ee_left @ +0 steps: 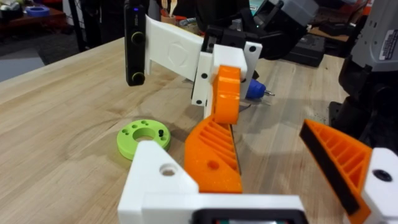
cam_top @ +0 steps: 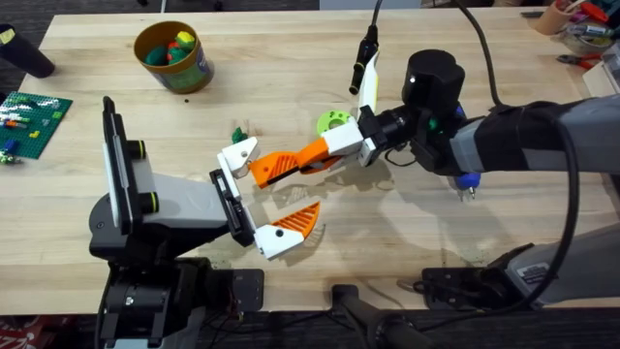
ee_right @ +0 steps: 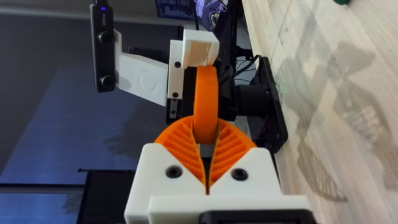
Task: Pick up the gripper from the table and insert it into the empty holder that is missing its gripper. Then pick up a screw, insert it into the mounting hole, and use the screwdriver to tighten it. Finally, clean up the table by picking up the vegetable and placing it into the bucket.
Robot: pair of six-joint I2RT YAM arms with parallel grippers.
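holding the orange gripper (cam_top: 291, 163) mid-table, your right gripper (cam_top: 341, 147) is clamped on its orange end; in the r wrist view its pads (ee_right: 179, 144) pinch the orange finger. white block of that part sits by the left arm's holder (cam_top: 226, 197); can't tell if seated. left gripper (cam_top: 260, 199) is spread wide, nothing between its fingers, upper white mount bare, lower orange finger (cam_top: 296, 221) just above the table (cam_top: 291, 58). screwdriver (cam_top: 468, 181) lies under the r arm, blue handle. green disc (cam_top: 333, 122) beside the part. bucket (cam_top: 174, 56) far left, toys inside.
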